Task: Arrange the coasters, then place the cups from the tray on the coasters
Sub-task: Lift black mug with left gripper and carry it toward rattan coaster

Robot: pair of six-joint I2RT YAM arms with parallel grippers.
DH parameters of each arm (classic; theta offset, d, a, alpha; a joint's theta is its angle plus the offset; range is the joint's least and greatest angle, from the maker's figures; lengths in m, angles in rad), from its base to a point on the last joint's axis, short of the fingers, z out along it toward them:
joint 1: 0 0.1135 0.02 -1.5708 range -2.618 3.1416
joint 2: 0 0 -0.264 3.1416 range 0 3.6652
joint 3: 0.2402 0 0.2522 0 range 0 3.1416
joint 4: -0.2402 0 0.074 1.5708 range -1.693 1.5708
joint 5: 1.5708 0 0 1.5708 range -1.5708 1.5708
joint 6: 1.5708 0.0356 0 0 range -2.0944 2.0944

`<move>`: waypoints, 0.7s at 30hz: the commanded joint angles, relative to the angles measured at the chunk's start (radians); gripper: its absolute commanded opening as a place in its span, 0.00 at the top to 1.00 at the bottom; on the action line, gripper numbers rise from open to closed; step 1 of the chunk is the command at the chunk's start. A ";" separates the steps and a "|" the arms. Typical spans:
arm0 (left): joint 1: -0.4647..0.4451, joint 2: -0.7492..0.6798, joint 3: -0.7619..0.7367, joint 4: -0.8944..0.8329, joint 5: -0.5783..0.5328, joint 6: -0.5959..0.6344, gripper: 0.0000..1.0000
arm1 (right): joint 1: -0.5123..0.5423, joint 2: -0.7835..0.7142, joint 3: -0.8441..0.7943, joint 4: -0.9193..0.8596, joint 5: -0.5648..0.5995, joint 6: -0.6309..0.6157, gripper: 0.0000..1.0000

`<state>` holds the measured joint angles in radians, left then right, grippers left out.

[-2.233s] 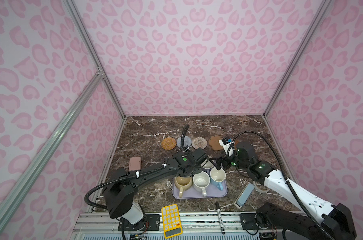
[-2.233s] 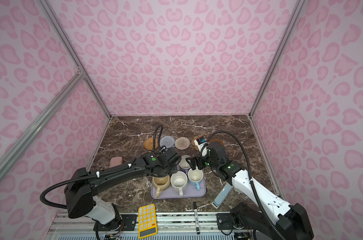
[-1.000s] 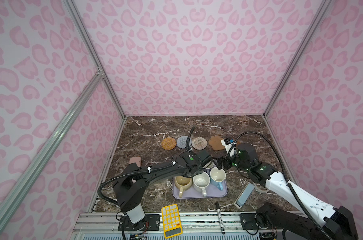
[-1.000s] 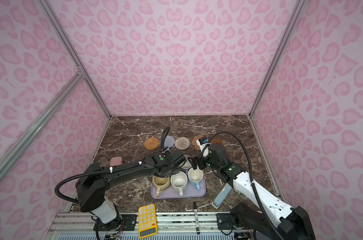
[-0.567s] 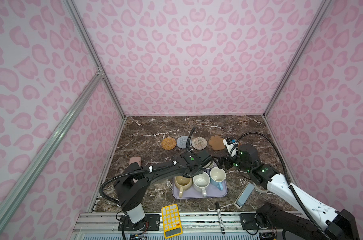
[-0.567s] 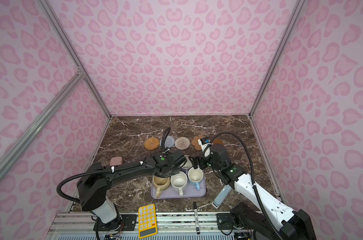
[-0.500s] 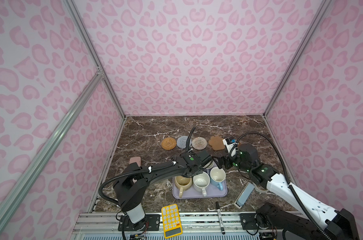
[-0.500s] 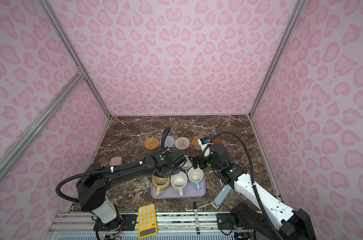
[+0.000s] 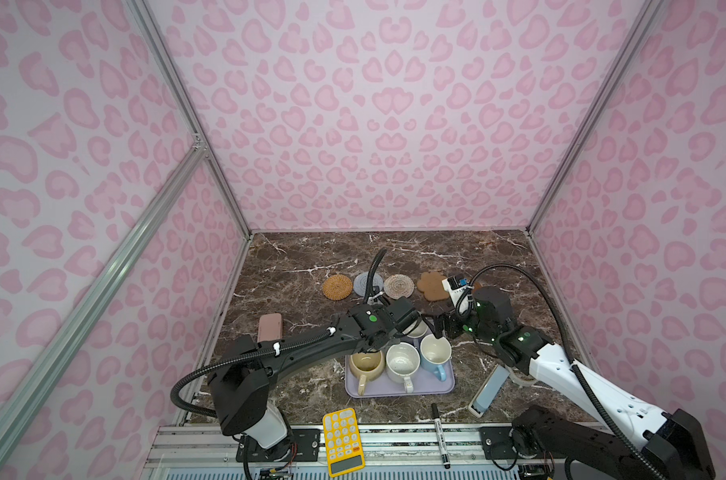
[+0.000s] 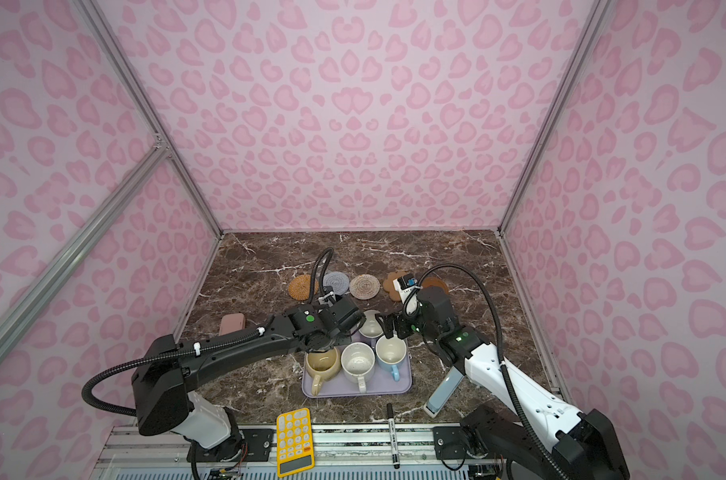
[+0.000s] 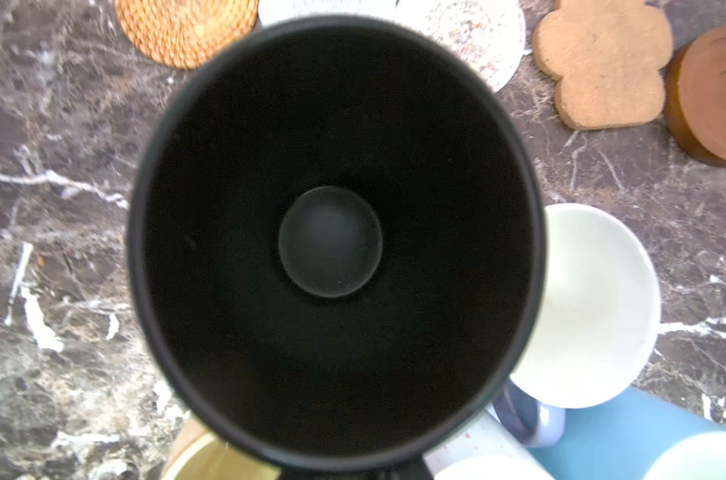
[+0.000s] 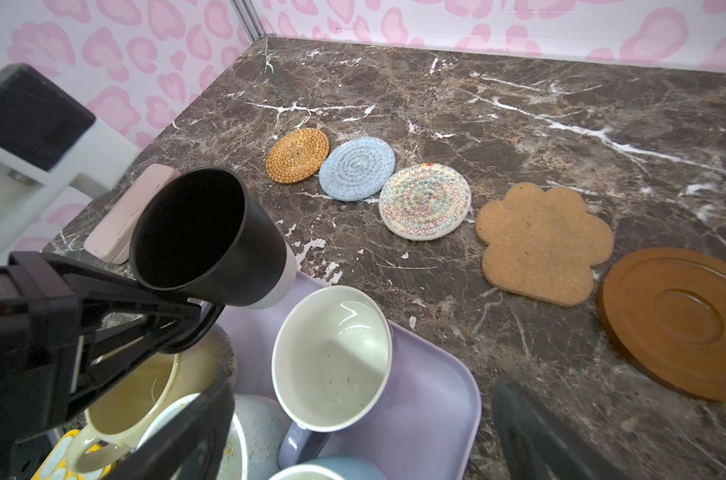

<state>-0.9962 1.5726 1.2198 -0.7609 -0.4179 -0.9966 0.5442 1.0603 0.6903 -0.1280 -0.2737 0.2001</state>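
Five coasters lie in a row at the back: woven orange (image 9: 337, 286), grey-blue (image 9: 367, 284), cream (image 9: 398, 285), a tan flower (image 9: 433, 285) and a brown wooden disc (image 12: 681, 320). The lavender tray (image 9: 436, 386) holds the beige-yellow cup (image 9: 366, 364), the speckled white cup (image 9: 402, 362), the light blue cup (image 9: 435, 354) and the lavender cup (image 12: 332, 357). My left gripper (image 12: 186, 313) is shut on the handle of the black cup (image 12: 203, 232), which tilts above the tray's far corner. My right gripper (image 12: 361, 415) stands open over the lavender cup, touching nothing.
A pink oblong case (image 9: 270, 327) lies left of the tray. A yellow calculator (image 9: 344, 440) and a marker pen (image 9: 439, 434) lie at the front edge. A grey-blue flat device (image 9: 488, 390) lies right of the tray. Pink patterned walls close three sides.
My left gripper shifted only slightly over the tray's back and closed on the black cup's handle. The right arm has barely moved.
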 commanded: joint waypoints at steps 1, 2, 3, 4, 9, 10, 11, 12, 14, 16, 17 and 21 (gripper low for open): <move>0.018 -0.046 0.001 0.050 -0.067 0.104 1.00 | 0.004 0.018 0.008 0.052 -0.051 0.015 0.01; 0.028 -0.057 0.000 0.056 -0.065 0.118 1.00 | 0.009 0.025 0.014 0.057 -0.057 0.021 0.01; 0.039 -0.066 0.000 0.063 -0.060 0.138 1.00 | 0.016 0.034 0.020 0.060 -0.056 0.023 0.01; 0.054 -0.074 0.000 0.070 -0.049 0.160 1.00 | 0.025 0.043 0.028 0.062 -0.048 0.027 0.01; 0.107 -0.147 -0.029 0.153 -0.009 0.331 1.00 | 0.068 0.108 0.090 0.073 -0.004 0.078 0.02; 0.123 -0.164 -0.031 0.158 -0.015 0.346 1.00 | 0.080 0.124 0.107 0.076 0.010 0.088 0.02; 0.141 -0.177 -0.035 0.168 -0.007 0.363 1.00 | 0.092 0.136 0.122 0.082 0.024 0.096 0.02; 0.167 -0.192 -0.043 0.187 0.012 0.388 1.00 | 0.102 0.155 0.142 0.090 0.031 0.106 0.02; 0.229 -0.207 -0.060 0.220 0.072 0.424 1.00 | 0.117 0.196 0.185 0.100 0.037 0.127 0.02; 0.282 -0.210 -0.071 0.245 0.107 0.460 1.00 | 0.134 0.239 0.228 0.113 0.040 0.145 0.03; 0.295 -0.211 -0.074 0.256 0.099 0.479 1.00 | 0.142 0.255 0.243 0.118 0.046 0.155 0.02; 0.369 -0.194 -0.073 0.298 0.118 0.525 1.00 | 0.155 0.330 0.295 0.152 0.044 0.203 0.03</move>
<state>-0.6632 1.3754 1.1458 -0.5869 -0.3126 -0.5392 0.6941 1.3598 0.9661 -0.0235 -0.2398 0.3557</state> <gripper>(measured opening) 0.175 0.975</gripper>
